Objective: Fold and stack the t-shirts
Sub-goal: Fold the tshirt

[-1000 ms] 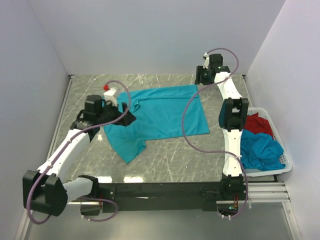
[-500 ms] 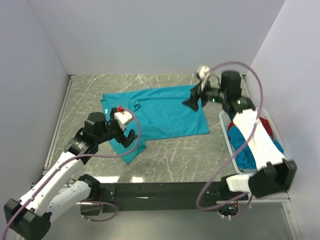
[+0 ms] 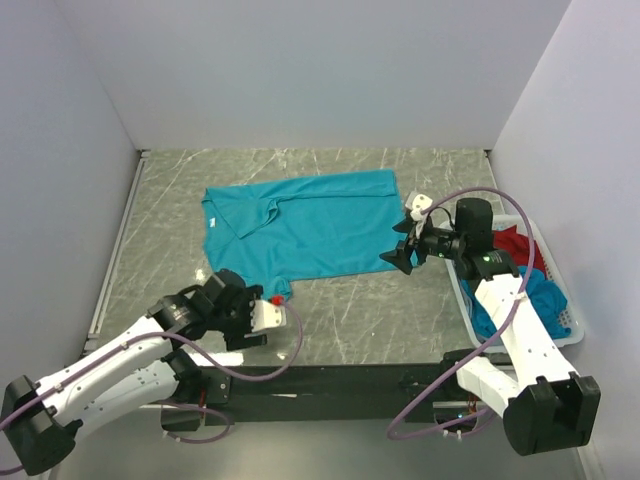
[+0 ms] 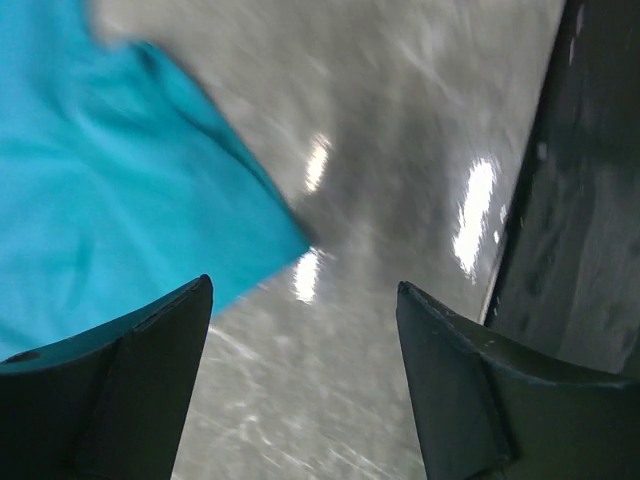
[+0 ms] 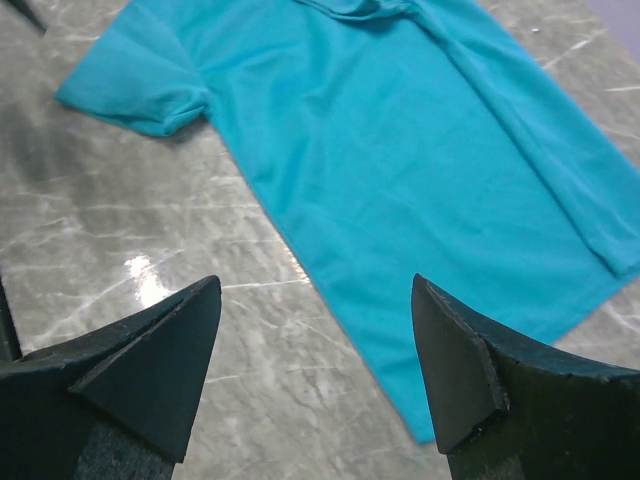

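Note:
A teal t-shirt [image 3: 305, 222] lies spread flat on the marble table; it also shows in the right wrist view [image 5: 420, 150] and its sleeve corner shows in the left wrist view [image 4: 110, 180]. My left gripper [image 3: 262, 318] is open and empty, low over the table just below the shirt's near left sleeve. My right gripper [image 3: 402, 258] is open and empty, just off the shirt's near right corner. A red t-shirt [image 3: 515, 246] and a bright blue t-shirt [image 3: 520, 300] lie crumpled in the white basket [image 3: 566, 322] at the right.
The black rail [image 3: 330, 382] runs along the table's near edge, close to my left gripper. Grey walls close in the left, back and right sides. The right arm's purple cable [image 3: 470, 350] loops over the table's near right part.
The left gripper has drawn back toward the near edge, off the shirt's sleeve. The right gripper has moved from the shirt's far right corner down to its near right corner. The shirt lies as it did before.

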Tool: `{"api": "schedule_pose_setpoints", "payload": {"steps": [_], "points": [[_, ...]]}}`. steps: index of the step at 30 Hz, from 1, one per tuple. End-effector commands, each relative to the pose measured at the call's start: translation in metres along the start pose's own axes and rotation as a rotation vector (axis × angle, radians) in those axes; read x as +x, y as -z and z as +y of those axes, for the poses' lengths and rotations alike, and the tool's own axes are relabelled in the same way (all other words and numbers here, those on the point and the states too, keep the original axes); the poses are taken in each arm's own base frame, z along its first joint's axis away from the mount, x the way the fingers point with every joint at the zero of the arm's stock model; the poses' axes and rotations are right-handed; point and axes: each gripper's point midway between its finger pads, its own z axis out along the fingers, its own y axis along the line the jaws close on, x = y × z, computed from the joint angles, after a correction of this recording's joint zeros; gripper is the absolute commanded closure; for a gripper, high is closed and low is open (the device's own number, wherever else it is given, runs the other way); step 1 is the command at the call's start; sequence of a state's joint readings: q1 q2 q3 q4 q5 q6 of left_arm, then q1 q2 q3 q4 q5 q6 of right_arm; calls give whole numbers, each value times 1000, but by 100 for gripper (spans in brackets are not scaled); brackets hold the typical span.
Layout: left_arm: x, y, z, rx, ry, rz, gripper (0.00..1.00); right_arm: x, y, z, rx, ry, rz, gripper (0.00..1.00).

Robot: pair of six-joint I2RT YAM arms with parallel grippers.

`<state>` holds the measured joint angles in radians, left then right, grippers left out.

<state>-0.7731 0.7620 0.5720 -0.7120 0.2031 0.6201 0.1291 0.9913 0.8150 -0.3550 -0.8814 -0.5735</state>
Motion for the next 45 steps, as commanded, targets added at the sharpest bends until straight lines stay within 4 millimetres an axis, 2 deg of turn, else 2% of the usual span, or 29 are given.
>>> {"api": "schedule_pose_setpoints", "payload": {"steps": [1,2,3,4,6,14,25,45], "points": [[20,-10,-9,21,-71,49,21,-19,4,-10,18,64,-40,18],[25,-15,-12,27,-75,53,23,-18,4,-8,11,59,-40,18],[25,-18,-9,10,-69,51,32,-16,4,-7,7,53,-36,19],[24,-20,-4,-16,-72,45,51,-15,4,-6,1,47,-35,19],[33,-23,2,-51,-83,82,55,-16,4,-3,-12,37,-35,20],[28,-38,11,-43,-101,102,51,-18,5,2,-39,24,-35,21],[32,-53,15,-42,-105,127,51,-15,4,7,-83,4,-15,22],[45,-58,11,-19,-117,181,55,-21,9,11,-91,17,-30,23]]}}
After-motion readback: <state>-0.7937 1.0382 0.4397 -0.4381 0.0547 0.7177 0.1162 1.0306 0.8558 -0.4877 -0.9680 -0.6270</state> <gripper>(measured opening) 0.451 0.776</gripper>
